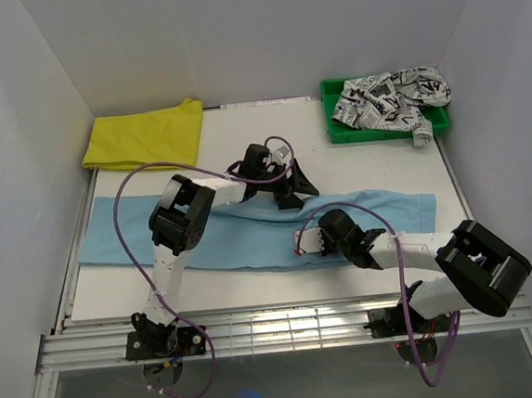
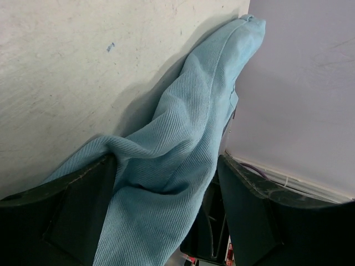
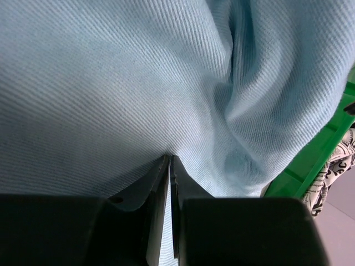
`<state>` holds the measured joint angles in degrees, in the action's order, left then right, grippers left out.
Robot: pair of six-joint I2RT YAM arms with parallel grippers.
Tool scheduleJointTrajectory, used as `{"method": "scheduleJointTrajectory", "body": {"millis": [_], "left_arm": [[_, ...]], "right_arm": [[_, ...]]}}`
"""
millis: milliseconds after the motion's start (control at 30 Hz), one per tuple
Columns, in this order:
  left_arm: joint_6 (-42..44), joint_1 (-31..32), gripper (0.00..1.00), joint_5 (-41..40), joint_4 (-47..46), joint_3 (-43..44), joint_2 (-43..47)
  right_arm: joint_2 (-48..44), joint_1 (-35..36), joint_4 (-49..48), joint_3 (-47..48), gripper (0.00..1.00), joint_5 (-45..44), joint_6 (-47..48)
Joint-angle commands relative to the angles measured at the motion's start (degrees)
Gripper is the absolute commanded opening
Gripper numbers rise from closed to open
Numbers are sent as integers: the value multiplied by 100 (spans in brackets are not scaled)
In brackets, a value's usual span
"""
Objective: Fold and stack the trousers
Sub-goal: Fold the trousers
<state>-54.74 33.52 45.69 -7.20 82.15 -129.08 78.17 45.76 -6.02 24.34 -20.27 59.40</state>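
We see the trousers (image 1: 250, 233) spread in a long band across the table (image 1: 243, 145), from the left edge almost to the right edge, nearer the front edge than the back.

The left arm rises from its base at the front edge, bends at the elbow and reaches forward and right. The left gripper (image 1: 292, 195) is at the band's far hem, about mid-table. In the left wrist view its claw (image 2: 166, 160) stands wide, with a raised ridge of the blue cloth (image 2: 172, 166) running between the fingers (image 2: 77, 216). A gap shows beside the cloth.

The right arm is folded low along the front edge, with its elbow toward the right corner and its forearm pointing left. The right gripper (image 1: 307, 242) is on the middle of the band's width. In its own camera the claw (image 3: 170, 160) is narrowed to a slit, pinching the cloth (image 3: 111, 83).

A yellow garment (image 1: 144, 135) lies in the back left corner. A green tray (image 1: 339, 132) in the back right corner holds a printed garment (image 1: 392, 99).
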Motion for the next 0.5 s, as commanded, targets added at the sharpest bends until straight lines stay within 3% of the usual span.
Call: {"method": "scheduleJointTrajectory", "body": {"millis": [0,200,467], "left_arm": [[-10,120,85,123,246,-50,-91],[-10,225,86,405,-106,47,-118],[-1457,111,86,116,-1825,319,-398]], "right_arm": [[392,-58,1068,-245,13,586,-200],[304,-58,1147,-280,13,621,-183],[93,-49,1481,-333,13,735,-209]]}}
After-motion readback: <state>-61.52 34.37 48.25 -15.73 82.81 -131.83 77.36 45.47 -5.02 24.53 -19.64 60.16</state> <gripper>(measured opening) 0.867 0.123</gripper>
